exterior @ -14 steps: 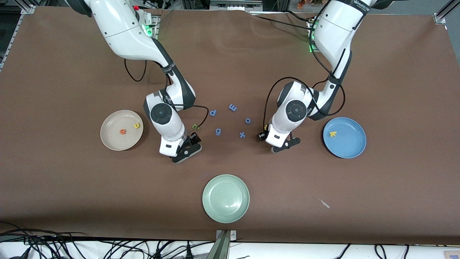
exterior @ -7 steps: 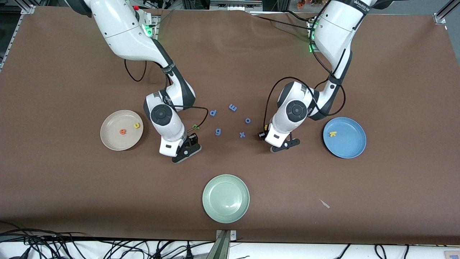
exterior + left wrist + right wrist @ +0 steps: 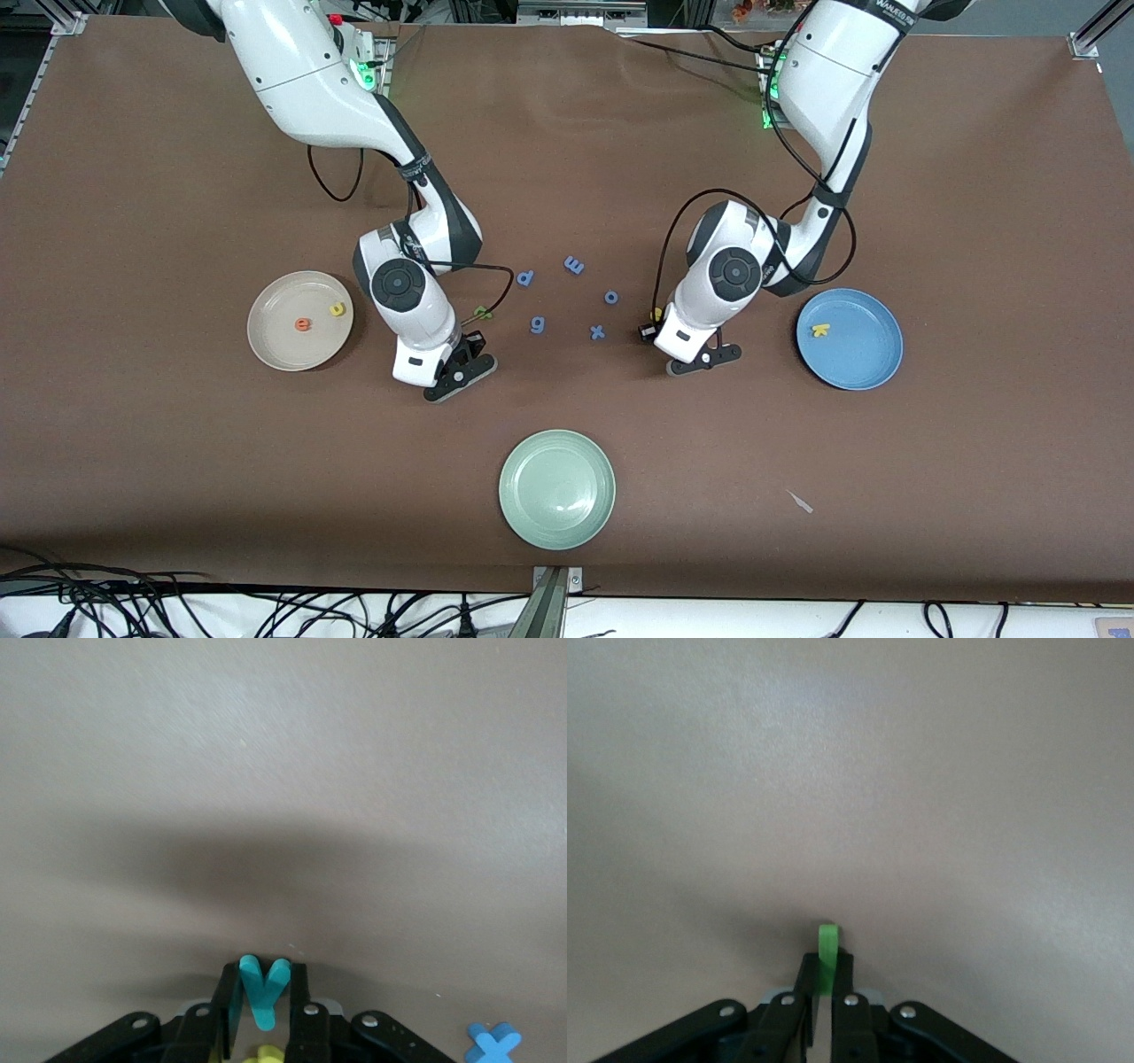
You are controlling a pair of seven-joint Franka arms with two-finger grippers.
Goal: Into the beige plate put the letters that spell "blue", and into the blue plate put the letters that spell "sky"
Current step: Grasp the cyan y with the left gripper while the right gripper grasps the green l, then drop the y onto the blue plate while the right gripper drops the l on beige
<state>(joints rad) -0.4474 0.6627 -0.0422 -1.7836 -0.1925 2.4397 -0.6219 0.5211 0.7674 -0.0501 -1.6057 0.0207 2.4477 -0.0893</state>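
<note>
Both hands closed: left hand (image 3: 263, 1014) pinches teal "y" (image 3: 262, 992), right hand (image 3: 826, 997) green "l" (image 3: 827, 955).

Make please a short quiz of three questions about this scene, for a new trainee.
1. True or false: the beige plate holds an orange letter and a yellow letter.
2. Which letter does the left gripper hold? A) blue x B) teal y C) yellow k
3. What colour is the piece in the right gripper?

Key: 1 true; 2 B, the teal y; 3 green.
</note>
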